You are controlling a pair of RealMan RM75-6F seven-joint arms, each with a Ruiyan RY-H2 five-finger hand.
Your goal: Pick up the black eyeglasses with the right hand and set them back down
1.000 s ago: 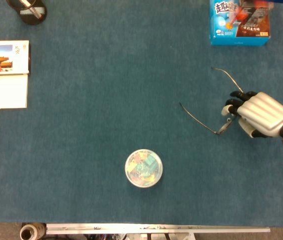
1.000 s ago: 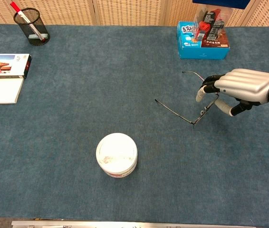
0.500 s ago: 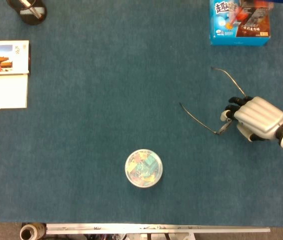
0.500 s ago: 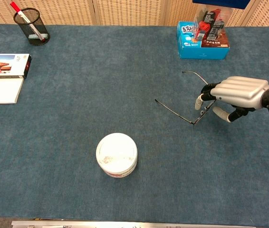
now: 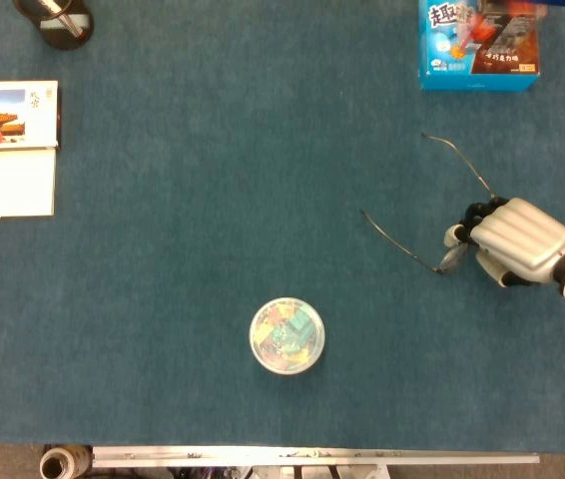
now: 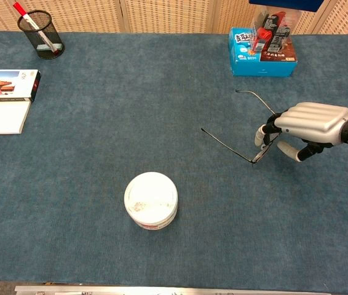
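Note:
The black eyeglasses (image 5: 395, 239) lie open at the right of the blue table, their thin temples pointing left and toward the back. In the chest view the eyeglasses (image 6: 226, 145) sit low at the cloth; whether they touch it I cannot tell. My right hand (image 5: 517, 239) covers their front frame from the right, its fingers curled around it and gripping it. The same right hand (image 6: 309, 120) shows its fingertips (image 6: 259, 136) wrapped over the frame's near end. One lens shows beside the fingers. My left hand is in neither view.
A round tub (image 5: 286, 336) of colourful pieces stands near the front centre. A blue box (image 5: 479, 45) sits at the back right, close behind the eyeglasses. A book (image 5: 8, 150) lies at the left edge and a mesh pen cup (image 6: 41, 34) stands at the back left.
My right hand has come down toward the table with the eyeglasses and drifted slightly toward the front right. The temples have shifted a little with it.

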